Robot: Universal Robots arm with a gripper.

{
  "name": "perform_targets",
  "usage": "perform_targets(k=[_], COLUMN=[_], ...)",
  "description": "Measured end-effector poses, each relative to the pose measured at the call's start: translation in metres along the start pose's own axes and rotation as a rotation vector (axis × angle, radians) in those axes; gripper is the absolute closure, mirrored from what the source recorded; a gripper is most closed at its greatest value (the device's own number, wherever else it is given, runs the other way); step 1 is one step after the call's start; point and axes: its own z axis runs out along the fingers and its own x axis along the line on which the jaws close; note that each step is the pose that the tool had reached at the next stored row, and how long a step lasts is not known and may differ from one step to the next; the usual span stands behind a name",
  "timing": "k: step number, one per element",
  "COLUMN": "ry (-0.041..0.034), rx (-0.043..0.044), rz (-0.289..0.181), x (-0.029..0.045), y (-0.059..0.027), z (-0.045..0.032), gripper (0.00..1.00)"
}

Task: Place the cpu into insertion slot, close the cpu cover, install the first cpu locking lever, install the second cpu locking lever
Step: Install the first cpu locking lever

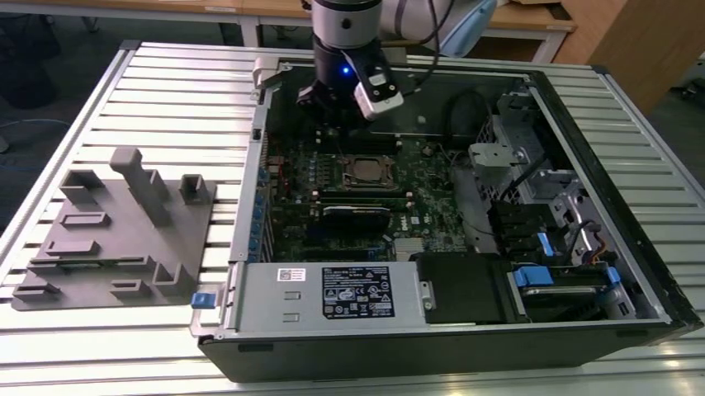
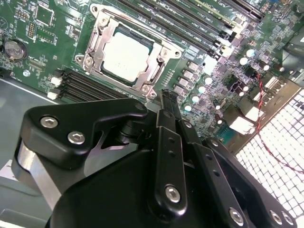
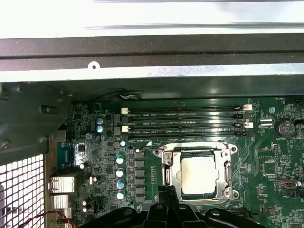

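The cpu (image 1: 361, 171) (image 2: 127, 56) (image 3: 198, 175) lies flat in the insertion slot (image 1: 362, 183) on the green board, its pale metal top showing. The silvery cpu cover (image 2: 158, 70) (image 3: 223, 174) lies down around it as a frame. A thin metal lever (image 3: 190, 148) runs along one side of the socket. My gripper (image 1: 336, 134) (image 2: 169, 100) (image 3: 166, 192) hangs just above the board beside one edge of the socket. Its dark fingers are pressed together with nothing between them.
The open computer case (image 1: 617, 190) walls the board in on all sides. Long black memory slots (image 3: 185, 118) run beside the socket. Drive bays and cables (image 1: 551, 223) fill the exterior view's right. A grey fixture block (image 1: 121, 231) stands on the table outside the case.
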Motion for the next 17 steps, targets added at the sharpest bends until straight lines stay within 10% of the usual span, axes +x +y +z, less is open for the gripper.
perform_targets(k=[11, 14, 17], ry=[-0.0030, -0.0036, -0.0043], rx=[-0.0008, -0.0293, -0.0364], rz=[0.000, 0.001, 0.002], x=[0.0147, 0.0148, 0.0153], y=[-0.0007, -0.0007, -0.0007], z=[-0.0004, -0.0003, -0.0004], gripper=[0.89, 0.89, 0.89])
